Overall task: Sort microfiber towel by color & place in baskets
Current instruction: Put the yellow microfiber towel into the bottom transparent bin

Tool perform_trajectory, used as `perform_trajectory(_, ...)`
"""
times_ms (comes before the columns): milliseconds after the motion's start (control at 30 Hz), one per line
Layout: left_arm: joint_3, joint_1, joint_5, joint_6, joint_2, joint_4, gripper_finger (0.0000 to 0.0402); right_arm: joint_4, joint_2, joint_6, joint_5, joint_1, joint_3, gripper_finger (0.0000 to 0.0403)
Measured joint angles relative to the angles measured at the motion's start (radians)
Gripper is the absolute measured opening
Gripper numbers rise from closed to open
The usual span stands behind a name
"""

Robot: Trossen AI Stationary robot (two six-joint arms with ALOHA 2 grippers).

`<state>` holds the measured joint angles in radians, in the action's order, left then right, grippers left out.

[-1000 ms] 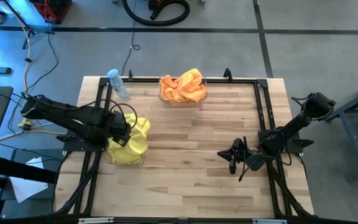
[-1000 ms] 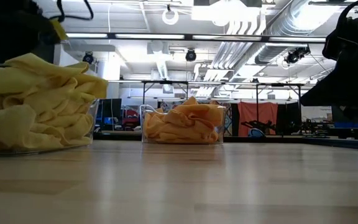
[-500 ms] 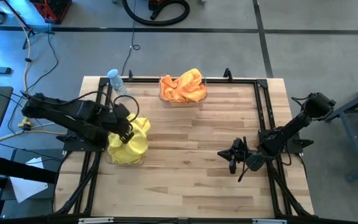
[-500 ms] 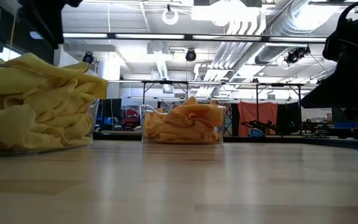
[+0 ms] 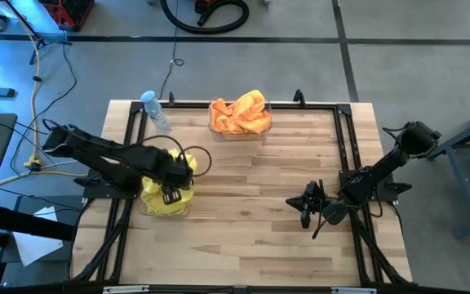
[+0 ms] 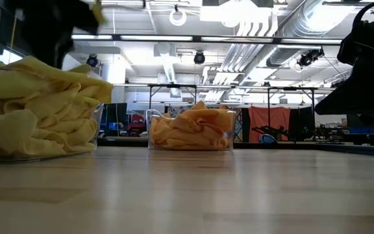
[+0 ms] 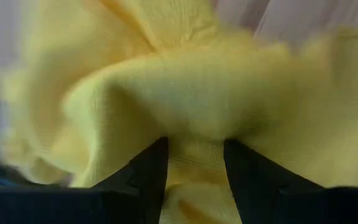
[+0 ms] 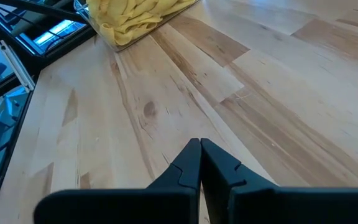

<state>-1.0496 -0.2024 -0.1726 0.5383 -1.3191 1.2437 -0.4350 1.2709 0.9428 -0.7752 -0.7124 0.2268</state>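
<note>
Left side of table: left gripper (image 5: 172,184) sits directly over the near-left basket (image 5: 163,211), fingers (image 7: 148,171) spread a narrow way apart and moving above the yellow towels (image 5: 170,198). A fold of yellow cloth lies below them, not gripped. The yellow pile mounds above the basket wall in the low view.

Far left corner: water bottle (image 5: 155,109), lying clear of the work.

Far centre: second basket (image 5: 240,131) heaped with orange towels (image 5: 240,114), nothing touching it.

Right side: right gripper (image 5: 308,205) parked low over bare table (image 5: 251,212), well apart from both baskets, fingers (image 8: 188,165) closed together on nothing.

Progress, judged: no loose towel shows anywhere on the table; yellow and orange are each in their own basket. Sorting looks essentially finished; what remains seems to be settling the last yellow towel and lifting the left arm clear.
</note>
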Motion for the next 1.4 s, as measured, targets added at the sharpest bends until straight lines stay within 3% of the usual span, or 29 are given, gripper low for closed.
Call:
perform_trajectory(300,0.367,0.009,0.085,-0.022,0.037,-0.430,0.0144,0.014,0.000,0.000,0.001,-0.002,0.000,0.0002)
perform_trajectory(500,0.436,0.051,0.123,0.029,0.038,-0.485,0.0144,0.020,0.000,0.002,0.001,-0.002,0.000,0.0002)
perform_trajectory(700,0.359,0.056,0.123,0.040,0.049,-0.402,0.0144,0.030,0.000,0.026,0.001,-0.002,0.000,0.0002)
perform_trajectory(1000,0.142,0.050,0.068,0.127,0.062,-0.050,0.0144,0.038,0.000,0.026,0.001,-0.002,0.000,0.0002)
perform_trajectory(1267,-0.003,0.028,0.036,0.105,0.063,0.020,0.0144,0.055,0.000,0.026,0.000,-0.002,0.000,0.0002)
perform_trajectory(1400,-0.036,0.029,-0.049,0.043,0.064,-0.011,0.0144,0.055,0.000,0.026,0.000,-0.002,0.000,0.0002)
